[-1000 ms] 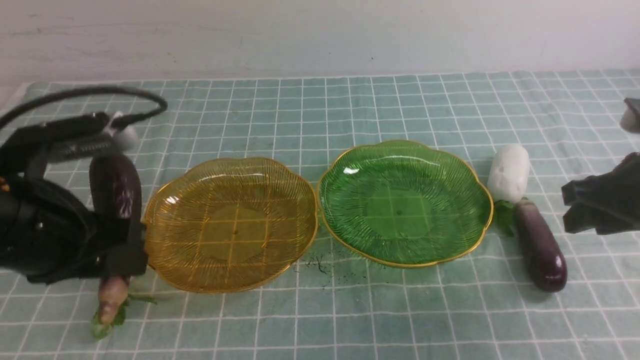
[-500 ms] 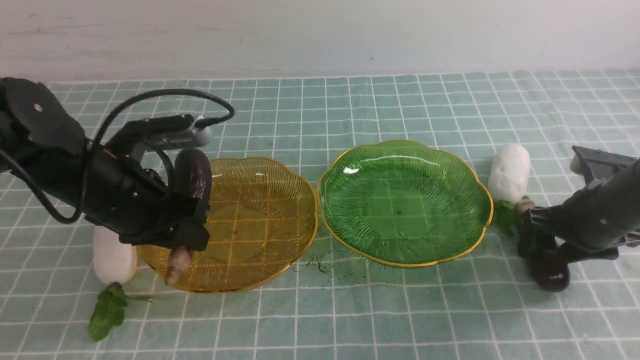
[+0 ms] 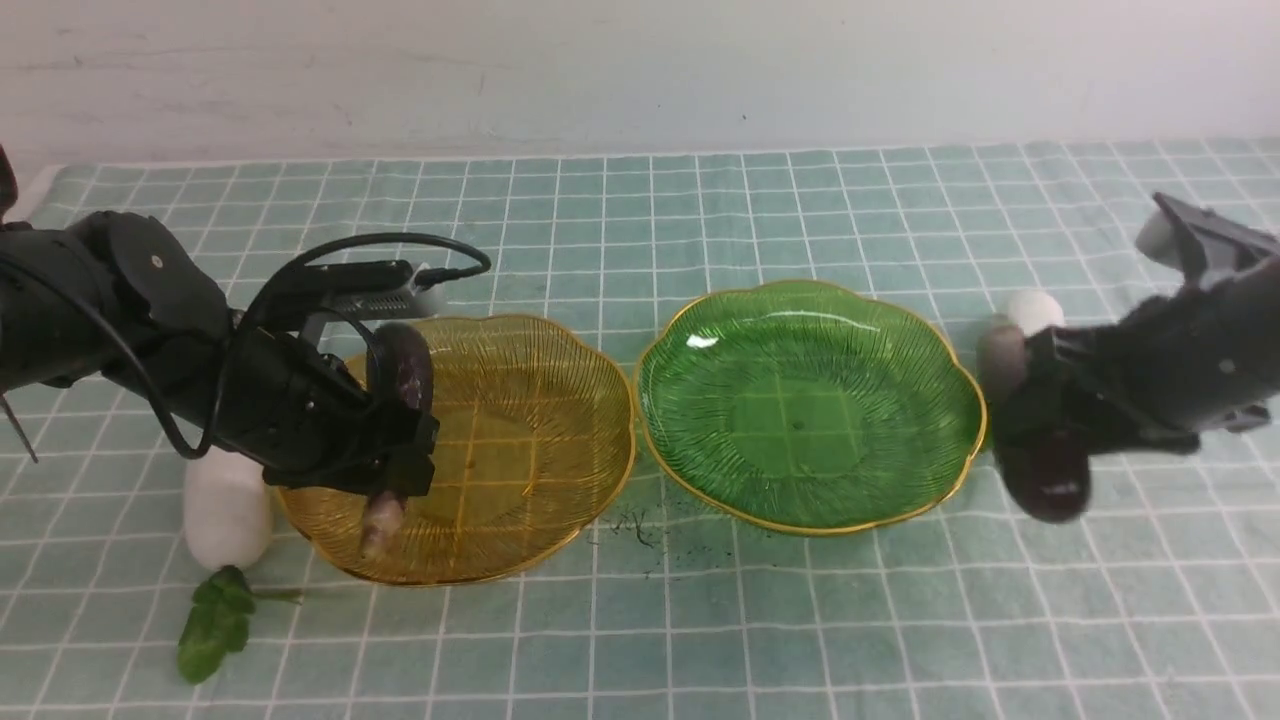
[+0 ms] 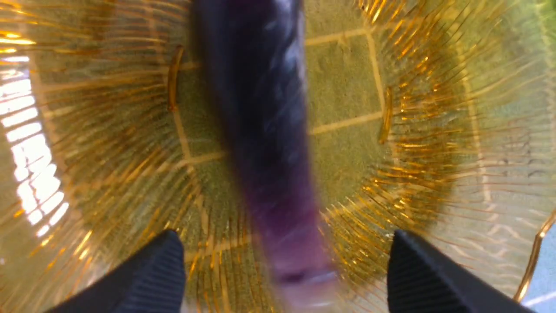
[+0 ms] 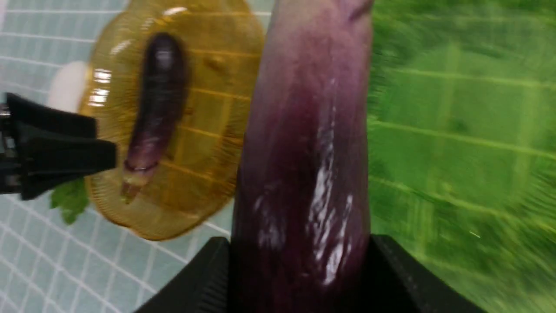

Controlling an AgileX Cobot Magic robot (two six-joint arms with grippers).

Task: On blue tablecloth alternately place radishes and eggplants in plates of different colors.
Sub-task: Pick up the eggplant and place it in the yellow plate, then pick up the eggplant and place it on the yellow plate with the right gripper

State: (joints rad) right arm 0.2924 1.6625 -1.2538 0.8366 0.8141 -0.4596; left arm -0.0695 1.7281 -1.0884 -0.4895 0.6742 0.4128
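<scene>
With its two dark ribbed fingers spread apart, the robot's black left gripper (image 4: pixel 286 248) straddles a glossy dark-purple eggplant (image 4: pixel 273 130) over an amber-yellow ribbed plastic plate (image 3: pixel 560 400). The eggplant's pale stem end lies between the fingertips in the left wrist view, with a gap on each side, and points toward the near edge of the plate in the front view. Whether its underside touches the plate cannot be told.

Across the scene, the black right gripper (image 5: pixel 299 250) pinches a second dark-purple eggplant (image 3: pixel 1045 480), its fingers pressed against both sides of the thick body. Its paler, tapering end reaches out beyond the fingertips, and its rounded end faces the near side of the scene. The held eggplant, blurred in the front view, appears near the right rim of a green ribbed plate (image 3: pixel 810 400) with a scalloped gold edge.

Farther out, a stubby white oval radish (image 3: pixel 227 510) lies just left of the amber plate, its green leaves (image 3: pixel 215 620) toward the near side. Another white radish (image 3: pixel 1037 310), partly hidden behind the raised eggplant, lies to the right of the green plate. Both plates sit side by side on a pale teal-blue tablecloth (image 3: pixel 700 640) crossed by thin white lines.
</scene>
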